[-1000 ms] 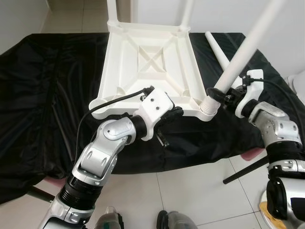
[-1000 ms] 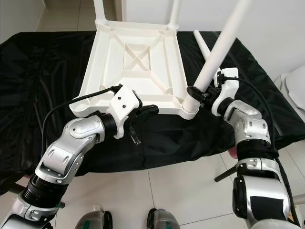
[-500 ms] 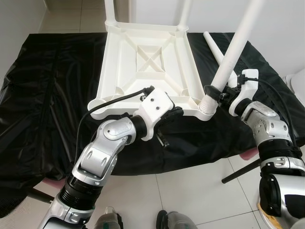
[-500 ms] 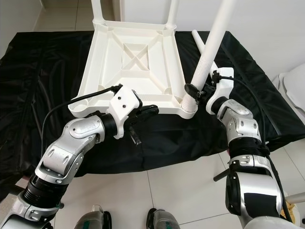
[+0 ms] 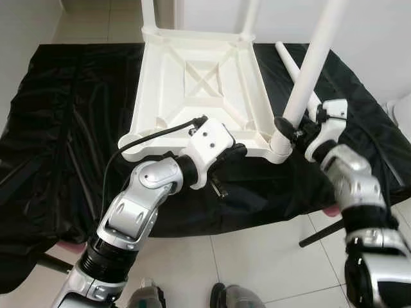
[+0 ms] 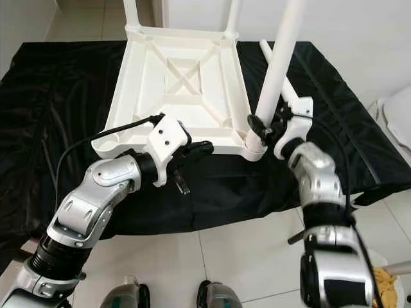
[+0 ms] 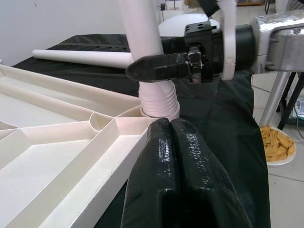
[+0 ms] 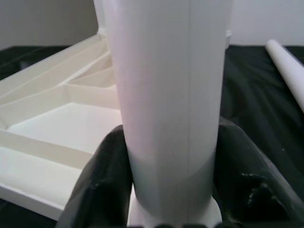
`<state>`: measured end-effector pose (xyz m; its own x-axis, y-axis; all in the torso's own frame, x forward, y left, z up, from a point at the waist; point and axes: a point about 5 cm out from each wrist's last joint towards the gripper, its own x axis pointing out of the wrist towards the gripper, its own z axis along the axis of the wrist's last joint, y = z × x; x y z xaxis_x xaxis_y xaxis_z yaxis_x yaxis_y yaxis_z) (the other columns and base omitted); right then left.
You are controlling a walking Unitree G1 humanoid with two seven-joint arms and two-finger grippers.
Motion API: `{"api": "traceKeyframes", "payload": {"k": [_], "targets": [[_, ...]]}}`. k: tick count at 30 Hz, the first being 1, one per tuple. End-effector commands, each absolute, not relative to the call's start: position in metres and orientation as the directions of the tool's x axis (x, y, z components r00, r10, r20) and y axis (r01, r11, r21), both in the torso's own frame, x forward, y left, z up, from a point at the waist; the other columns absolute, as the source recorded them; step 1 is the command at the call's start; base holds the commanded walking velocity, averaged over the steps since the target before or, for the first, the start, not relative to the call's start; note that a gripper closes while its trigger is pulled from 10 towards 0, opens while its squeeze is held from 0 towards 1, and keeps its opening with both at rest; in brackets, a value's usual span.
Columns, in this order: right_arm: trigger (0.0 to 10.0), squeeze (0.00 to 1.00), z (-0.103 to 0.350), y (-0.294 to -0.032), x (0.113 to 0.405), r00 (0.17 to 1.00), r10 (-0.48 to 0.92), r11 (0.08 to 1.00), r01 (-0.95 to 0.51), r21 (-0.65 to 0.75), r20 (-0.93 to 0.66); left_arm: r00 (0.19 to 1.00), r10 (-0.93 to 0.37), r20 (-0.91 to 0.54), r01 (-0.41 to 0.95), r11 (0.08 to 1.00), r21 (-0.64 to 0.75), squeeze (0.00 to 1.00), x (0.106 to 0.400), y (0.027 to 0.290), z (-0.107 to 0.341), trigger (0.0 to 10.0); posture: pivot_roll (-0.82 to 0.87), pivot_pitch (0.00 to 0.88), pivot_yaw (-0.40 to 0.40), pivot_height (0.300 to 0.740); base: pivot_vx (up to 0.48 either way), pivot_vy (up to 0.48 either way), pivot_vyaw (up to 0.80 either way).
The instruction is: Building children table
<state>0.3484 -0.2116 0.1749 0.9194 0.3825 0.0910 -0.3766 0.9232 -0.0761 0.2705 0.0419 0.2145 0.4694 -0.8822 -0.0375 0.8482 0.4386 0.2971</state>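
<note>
At centre right, the right claw (image 5: 287, 126) pinches the upright leg (image 5: 310, 61) just above its corner socket (image 5: 280, 145); left claw (image 7: 175, 156), pressed together, hovers clear of the tabletop (image 5: 199, 90).

Black cloth (image 5: 70, 115) covering support surface, spanning frame centre. Upturned white tabletop (image 5: 199, 90) lying on it, upper centre. Loose white leg (image 5: 290, 63) lying upper right.

No legible text, label, brand or number — on any surface.
</note>
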Motion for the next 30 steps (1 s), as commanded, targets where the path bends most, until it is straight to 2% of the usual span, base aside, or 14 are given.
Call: {"api": "traceKeyframes", "payload": {"k": [1, 7, 15, 24, 30], "targets": [[10.0, 0.0, 0.137, -0.209, 0.338, 0.927, 0.374, 0.927, -0.375, -0.02, -0.022, 0.503, -0.864, -0.025, 0.828, 0.473, 0.3, 0.0, 0.27, 0.043, 0.216, 10.0, 0.08, 0.118, -0.03, 0.74, 0.0, 0.0, 0.0], [10.0, 0.0, 0.123, -0.208, 0.324, 0.945, 0.326, 0.944, -0.327, 0.041, 0.019, 0.5, -0.866, -0.027, 0.83, 0.47, 0.299, 0.0, 0.27, 0.044, 0.216, 10.0, 0.07, 0.121, -0.023, 0.74, 0.0, 0.0, 0.0], [10.0, 0.0, 0.119, -0.21, 0.322, 0.964, 0.267, 0.962, -0.267, 0.062, 0.019, 0.488, -0.872, -0.031, 0.837, 0.458, 0.3, 0.0, 0.27, 0.043, 0.216, 10.0, 0.07, 0.126, -0.013, 0.74, 0.0, 0.0, 0.0], [10.0, 0.0, 0.119, -0.204, 0.319, 0.978, 0.193, 0.965, -0.204, 0.162, 0.081, 0.488, -0.872, -0.036, 0.836, 0.456, 0.305, 0.0, 0.271, 0.044, 0.217, 10.0, 0.08, 0.128, -0.015, 0.74, 0.0, 0.0, 0.0], [10.0, 0.0, 0.118, -0.199, 0.317, 0.977, 0.199, 0.968, -0.209, 0.141, 0.08, 0.491, -0.87, -0.037, 0.835, 0.458, 0.303, 0.0, 0.271, 0.044, 0.217, 10.0, 0.08, 0.128, -0.015, 0.74, 0.0, 0.0, 0.0]]}}
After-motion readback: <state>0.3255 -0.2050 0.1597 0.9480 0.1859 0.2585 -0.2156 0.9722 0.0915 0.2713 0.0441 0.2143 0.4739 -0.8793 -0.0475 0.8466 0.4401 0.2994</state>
